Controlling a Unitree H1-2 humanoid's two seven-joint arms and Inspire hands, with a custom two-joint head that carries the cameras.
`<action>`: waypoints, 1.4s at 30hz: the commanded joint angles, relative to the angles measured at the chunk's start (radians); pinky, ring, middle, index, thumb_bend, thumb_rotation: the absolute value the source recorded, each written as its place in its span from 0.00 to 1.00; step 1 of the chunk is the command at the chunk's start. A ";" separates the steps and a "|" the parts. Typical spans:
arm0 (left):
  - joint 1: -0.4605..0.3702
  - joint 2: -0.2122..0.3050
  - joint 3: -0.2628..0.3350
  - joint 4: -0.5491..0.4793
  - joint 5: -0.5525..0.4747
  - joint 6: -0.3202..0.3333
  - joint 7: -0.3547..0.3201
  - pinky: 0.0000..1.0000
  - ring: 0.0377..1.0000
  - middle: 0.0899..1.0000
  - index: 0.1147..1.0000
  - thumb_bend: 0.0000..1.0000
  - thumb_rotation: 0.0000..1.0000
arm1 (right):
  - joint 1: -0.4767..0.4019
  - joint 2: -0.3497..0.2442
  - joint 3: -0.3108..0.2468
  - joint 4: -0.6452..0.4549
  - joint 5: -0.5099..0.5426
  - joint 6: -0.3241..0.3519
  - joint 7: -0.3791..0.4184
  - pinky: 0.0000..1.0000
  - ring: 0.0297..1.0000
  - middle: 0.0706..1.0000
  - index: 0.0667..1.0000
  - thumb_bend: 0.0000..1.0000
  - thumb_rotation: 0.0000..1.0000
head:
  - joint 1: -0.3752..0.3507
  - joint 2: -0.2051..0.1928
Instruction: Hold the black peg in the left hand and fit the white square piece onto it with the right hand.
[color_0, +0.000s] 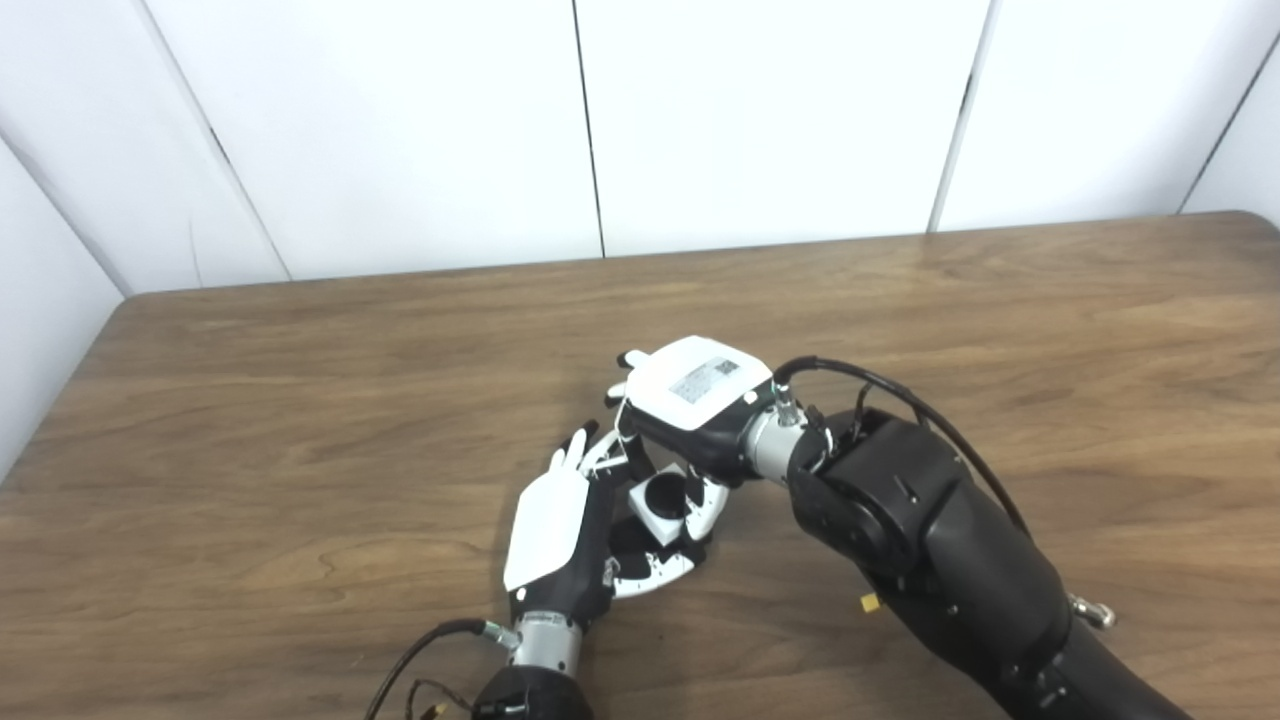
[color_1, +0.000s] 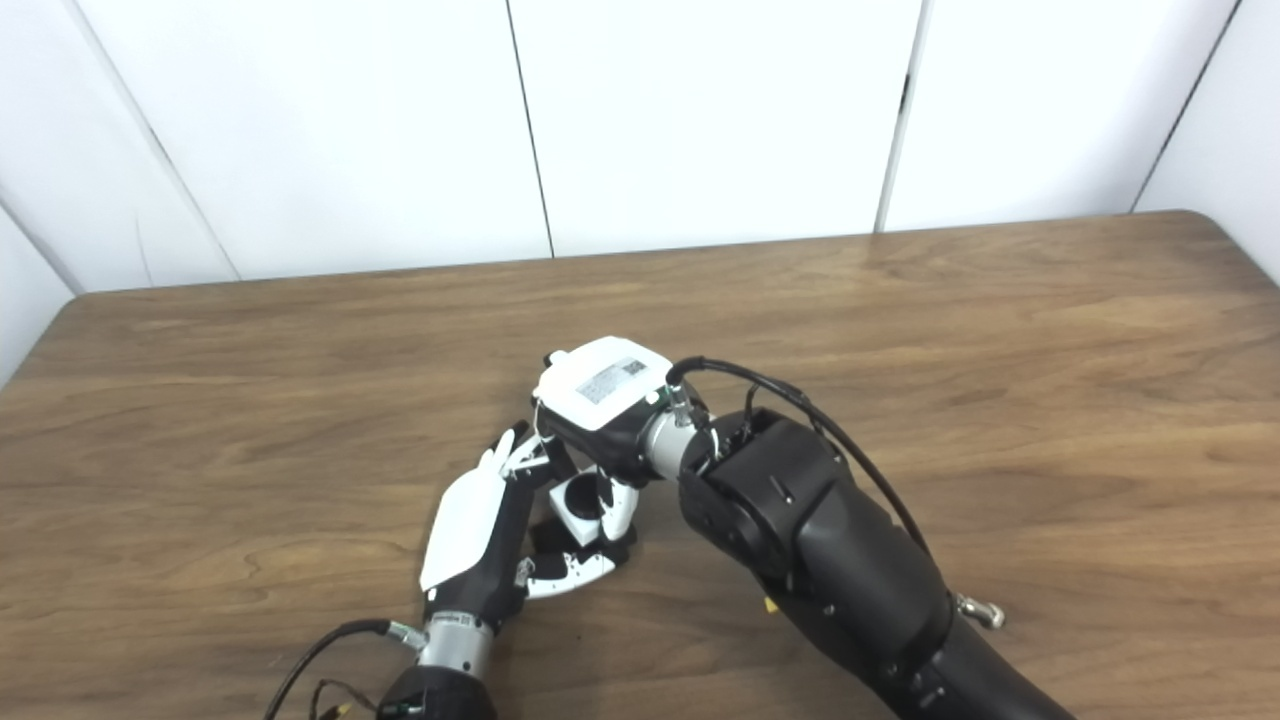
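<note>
My left hand (color_0: 560, 530) is low in the middle, palm turned right, with its fingers and thumb curled around a dark shape under the white square piece (color_0: 648, 514). The black peg (color_0: 664, 492) shows only as a black round spot in the piece's centre; the rest of it is hidden by both hands. My right hand (color_0: 690, 395) reaches in from the right and sits just above the piece, with its fingers (color_0: 705, 505) closed on the piece's sides. The two hands touch around the piece just above the table. The same cluster shows in the right eye view (color_1: 572, 518).
The brown wooden table (color_0: 300, 400) runs to a white panelled wall at the back. My right forearm (color_0: 930, 540), with its black cable, crosses the lower right. A cable (color_0: 430, 640) trails from my left wrist at the bottom edge.
</note>
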 joint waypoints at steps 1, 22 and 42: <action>0.009 -0.011 -0.006 0.021 0.028 0.052 -0.024 1.00 1.00 0.89 0.43 0.52 0.07 | -0.019 -0.006 -0.012 -0.013 0.008 -0.024 0.017 0.75 1.00 0.90 0.45 0.53 0.14 | 0.000 0.000; 0.017 -0.020 0.003 -0.003 0.046 0.061 -0.012 1.00 1.00 0.89 0.61 0.86 0.24 | -0.039 -0.008 -0.039 -0.018 0.029 -0.036 0.026 0.72 0.99 0.90 0.45 0.53 0.15 | 0.002 -0.005; 0.008 -0.011 0.004 -0.022 0.048 0.073 -0.026 1.00 1.00 0.91 0.68 0.91 0.29 | -0.062 0.012 -0.097 -0.027 0.044 -0.025 0.056 0.73 1.00 0.91 0.45 0.53 0.15 | 0.011 -0.013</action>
